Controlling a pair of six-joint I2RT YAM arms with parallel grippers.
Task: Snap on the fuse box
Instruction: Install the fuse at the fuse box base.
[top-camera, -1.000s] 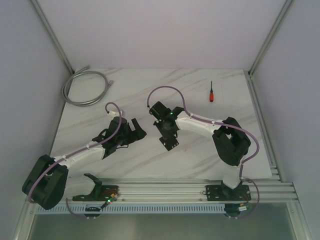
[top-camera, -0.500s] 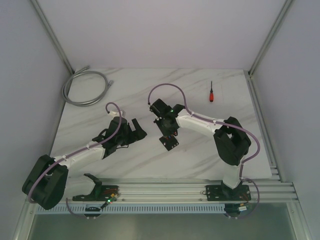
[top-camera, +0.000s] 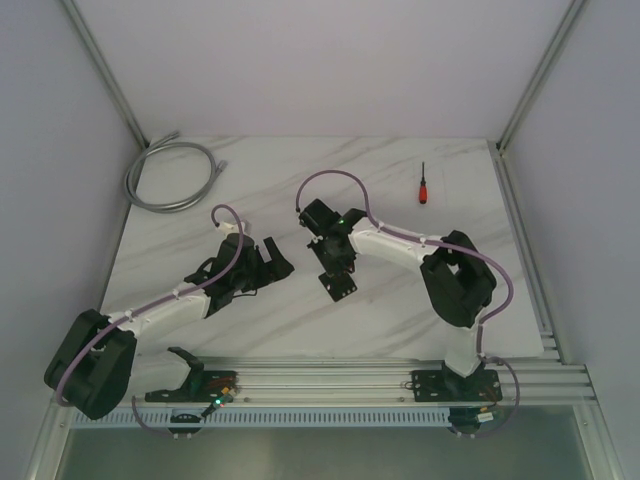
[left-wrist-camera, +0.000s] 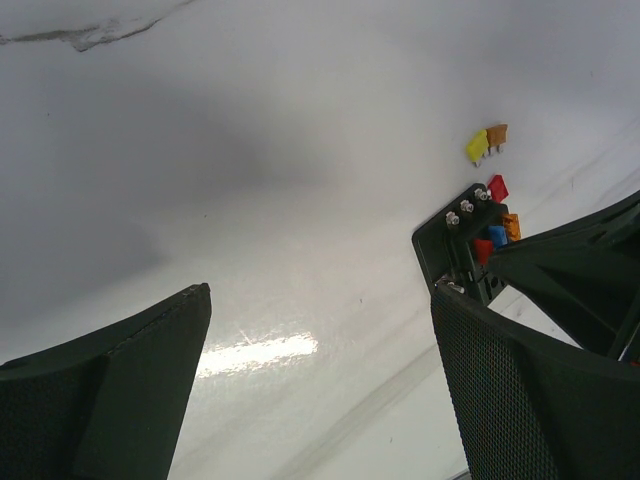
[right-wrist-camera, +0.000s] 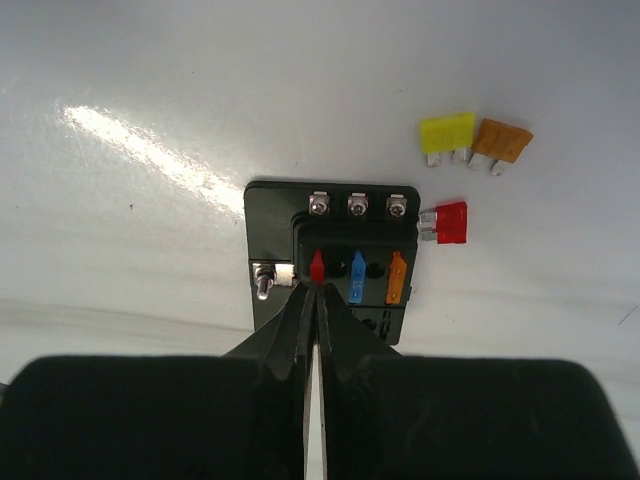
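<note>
The black fuse box lies flat mid-table. It also shows in the right wrist view and the left wrist view. It holds a blue fuse and an orange fuse. My right gripper stands over the box, shut on a red fuse at the left slot; in the top view it hides part of the box. My left gripper is open and empty, just left of the box, over bare table.
Loose yellow, orange and red fuses lie beside the box's far right corner. A red-handled screwdriver lies at the back right. A coiled grey cable lies at the back left.
My right gripper has closed fully over the fuse box, and its elbow has moved left. The left arm has not moved.
</note>
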